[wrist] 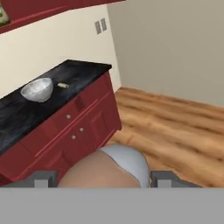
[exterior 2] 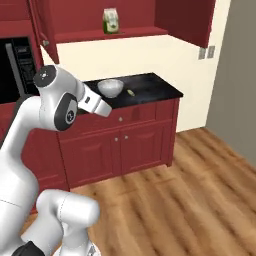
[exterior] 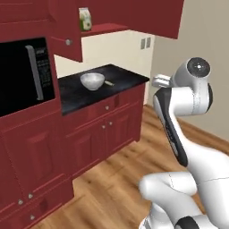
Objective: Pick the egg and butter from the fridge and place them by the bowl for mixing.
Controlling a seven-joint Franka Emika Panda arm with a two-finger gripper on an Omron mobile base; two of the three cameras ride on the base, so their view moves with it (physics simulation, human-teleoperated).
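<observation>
A brownish-pink rounded egg [wrist: 97, 171] sits large and close between my two dark fingertips [wrist: 42, 178] in the hand view, and my gripper [wrist: 105, 179] is shut on it. The white bowl [exterior: 92, 81] [exterior 2: 110, 87] [wrist: 37, 89] stands on the black counter [exterior: 127, 78] ahead. A small pale yellow piece [exterior: 108, 83] [exterior 2: 131, 92] [wrist: 63, 85] lies on the counter just right of the bowl; I cannot tell if it is the butter. My hand [exterior: 160, 81] [exterior 2: 98, 105] hangs in the air, short of the counter's front. The fridge is out of view.
Red cabinets [exterior 2: 140, 145] run under the counter, and a black-fronted built-in microwave [exterior: 22, 76] is at the left. A green-and-white carton [exterior 2: 111, 21] stands on the open upper shelf. Wooden floor [exterior 2: 190, 200] spreads to the right, up to a grey wall.
</observation>
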